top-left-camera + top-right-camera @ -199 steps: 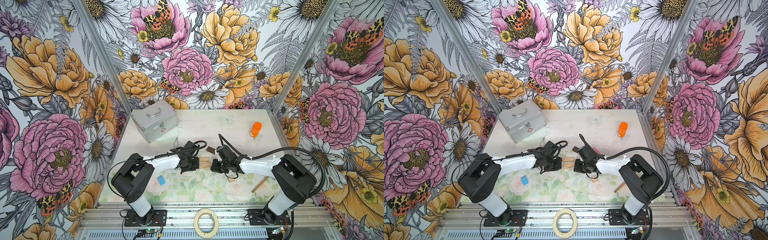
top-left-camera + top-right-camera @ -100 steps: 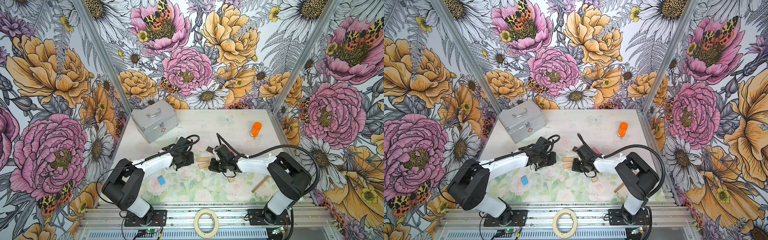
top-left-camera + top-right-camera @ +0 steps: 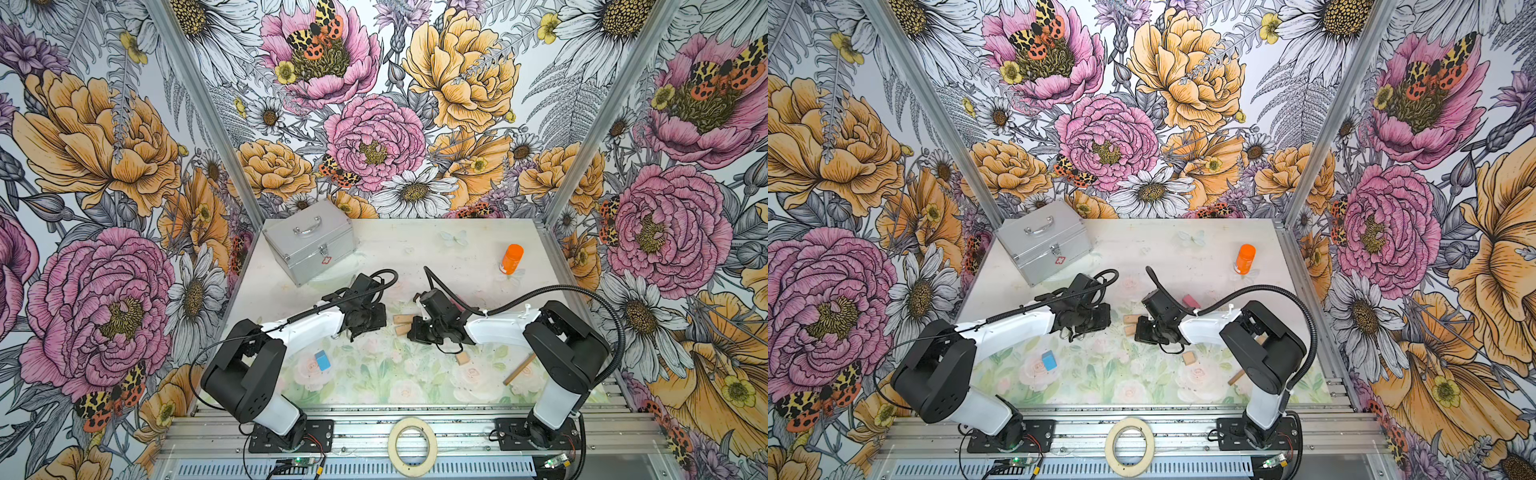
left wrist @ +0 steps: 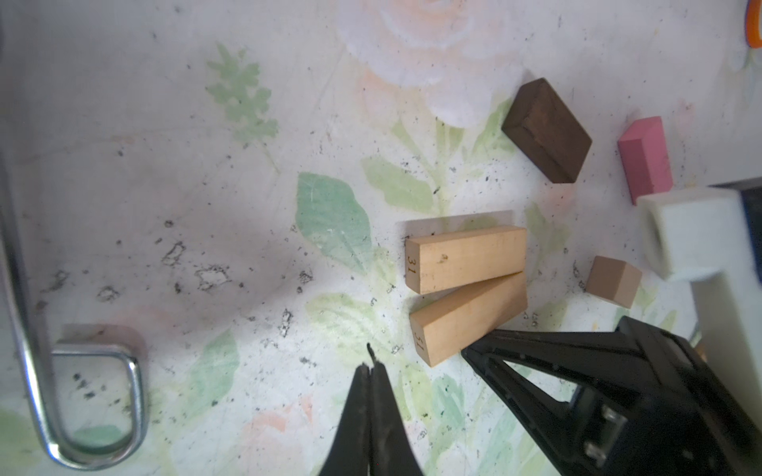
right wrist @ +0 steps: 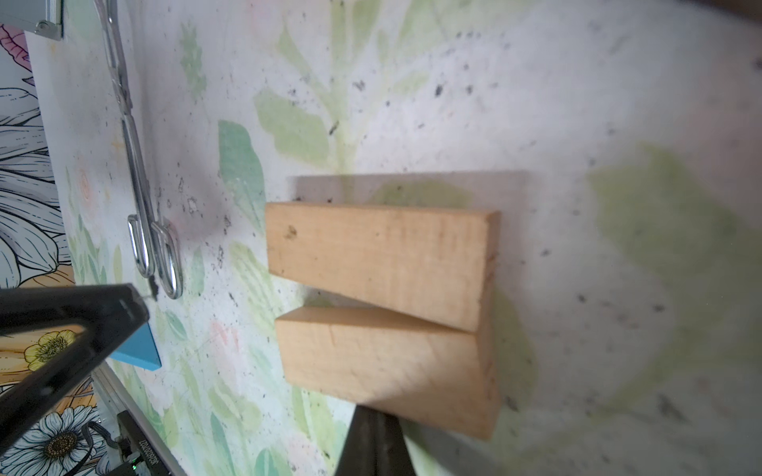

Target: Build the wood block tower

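Two tan bar blocks [image 3: 402,319] [image 4: 466,257] lie side by side on the mat, touching at one end. My left gripper [image 3: 384,322] [image 4: 371,363] is shut and empty, just left of them. My right gripper [image 3: 411,332] [image 5: 375,412] is shut, its tip against the nearer tan bar [image 5: 383,366]. A dark brown bar [image 4: 546,130] and a pink bar [image 3: 1191,300] [image 4: 645,158] lie beyond the bars, and a tan cube [image 4: 612,281] to the right. A blue cube [image 3: 322,360] sits front left, another tan cube [image 3: 462,358] front right. No wood block tower is in view.
A silver case [image 3: 309,245] stands at the back left and an orange bottle [image 3: 512,258] at the back right. Metal tongs [image 4: 95,371] lie left of the bars. A long thin stick [image 3: 519,369] lies front right. A tape ring [image 3: 413,446] rests on the front rail.
My right gripper has slid left up to the tan bars. My left gripper has drawn back a little from them, and its arm has swung round.
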Robot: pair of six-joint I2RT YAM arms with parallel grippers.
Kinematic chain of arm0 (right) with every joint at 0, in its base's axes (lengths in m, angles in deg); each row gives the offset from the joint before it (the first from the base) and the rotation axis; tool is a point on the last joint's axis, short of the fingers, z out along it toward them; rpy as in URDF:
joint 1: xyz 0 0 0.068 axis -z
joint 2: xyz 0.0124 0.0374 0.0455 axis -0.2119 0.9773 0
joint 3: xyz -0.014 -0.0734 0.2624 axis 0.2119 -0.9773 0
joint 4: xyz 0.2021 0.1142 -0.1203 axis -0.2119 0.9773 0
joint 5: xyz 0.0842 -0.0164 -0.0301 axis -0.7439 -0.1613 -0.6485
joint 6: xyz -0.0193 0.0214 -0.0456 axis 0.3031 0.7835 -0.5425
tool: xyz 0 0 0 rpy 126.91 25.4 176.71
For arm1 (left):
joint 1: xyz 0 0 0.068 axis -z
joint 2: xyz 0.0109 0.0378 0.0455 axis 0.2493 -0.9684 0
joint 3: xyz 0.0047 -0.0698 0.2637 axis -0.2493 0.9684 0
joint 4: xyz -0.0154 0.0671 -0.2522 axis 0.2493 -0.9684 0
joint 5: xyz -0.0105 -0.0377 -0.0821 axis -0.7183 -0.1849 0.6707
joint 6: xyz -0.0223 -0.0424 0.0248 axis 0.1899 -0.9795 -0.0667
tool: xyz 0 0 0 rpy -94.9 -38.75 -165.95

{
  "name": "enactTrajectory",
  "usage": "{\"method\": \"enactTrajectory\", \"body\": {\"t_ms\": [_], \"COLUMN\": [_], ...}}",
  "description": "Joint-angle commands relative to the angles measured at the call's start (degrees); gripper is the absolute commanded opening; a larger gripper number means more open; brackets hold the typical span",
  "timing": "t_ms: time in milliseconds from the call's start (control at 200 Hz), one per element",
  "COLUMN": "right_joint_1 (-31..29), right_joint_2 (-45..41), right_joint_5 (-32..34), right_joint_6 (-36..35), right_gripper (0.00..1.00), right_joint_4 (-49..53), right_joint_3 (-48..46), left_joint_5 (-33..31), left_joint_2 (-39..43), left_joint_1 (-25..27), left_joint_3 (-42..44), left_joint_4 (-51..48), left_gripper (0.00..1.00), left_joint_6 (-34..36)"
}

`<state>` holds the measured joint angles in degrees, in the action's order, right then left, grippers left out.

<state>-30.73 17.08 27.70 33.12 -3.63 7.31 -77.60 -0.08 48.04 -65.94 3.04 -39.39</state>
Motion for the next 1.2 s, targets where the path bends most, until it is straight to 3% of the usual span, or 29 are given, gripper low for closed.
{"method": "enactTrajectory", "body": {"t_ms": [0,831,1021,1196], "right_joint_1": [-0.7,-1.03,-0.98,0.72], "right_joint_2": [2.04,2.92,-3.48,-13.97], "right_joint_5": [-0.29,-1.4,-1.17,2.92], "right_joint_6": [1.18,0.89,-0.48,-3.3], "right_gripper": [0.0,0.0,0.0,0.0], "right_joint_4": [-0.84,-1.51,1.86,8.49], "right_joint_3": [1.25,2.71,2.43,2.4], "left_joint_5": [-1.32,-1.26,-1.4,-1.69], "left_joint_2": [1.83,2.56,2.08,-0.59], "left_joint_1": [-0.46,-0.47,-0.47,-0.98], "left_joint_3": [0.83,1.11,0.42,-1.45], "left_joint_4": [-0.28,-0.25,-0.28,-0.19], "left_gripper": [0.0,0.0,0.0,0.0], "left_joint_6": [0.96,1.04,1.55,2.43]}}
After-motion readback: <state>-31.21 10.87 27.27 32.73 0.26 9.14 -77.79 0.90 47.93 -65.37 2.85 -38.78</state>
